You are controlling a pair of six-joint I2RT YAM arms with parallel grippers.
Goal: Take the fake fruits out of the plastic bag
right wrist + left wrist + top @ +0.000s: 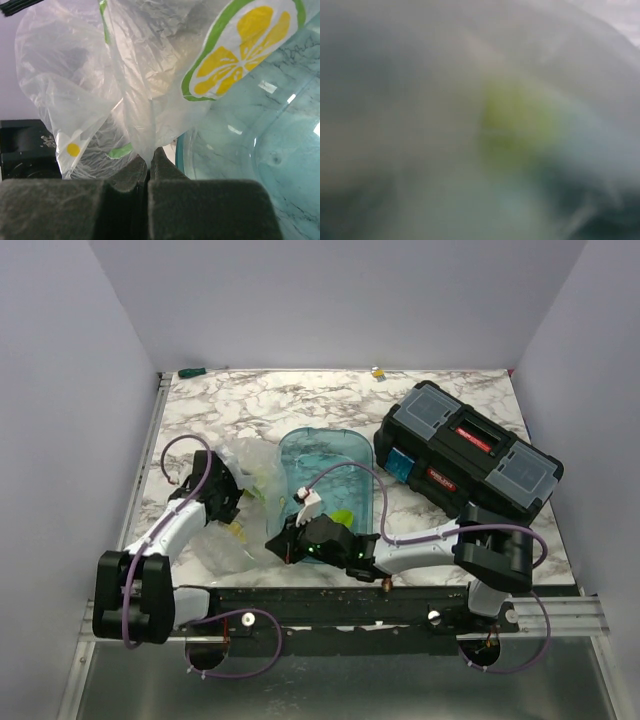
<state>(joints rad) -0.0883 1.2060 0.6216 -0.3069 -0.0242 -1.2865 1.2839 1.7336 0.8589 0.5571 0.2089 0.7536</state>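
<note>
Pinched shut, the right jaws grip a fold of the bag [145,100]. Its clear, crinkled film, printed with yellow citrus slices, rises from between them. Just right of that pinch lies the teal tray [260,165]. From above, the bag sits bunched on the marble tabletop [260,405] against the tray's left side, between the two arms. Whether the left jaws are open or closed cannot be told: they press into the bag's left side, and their camera shows only blur, with a yellow-green fruit [515,125] behind film. A black toolbox [470,450] stands right of the tray.
</note>
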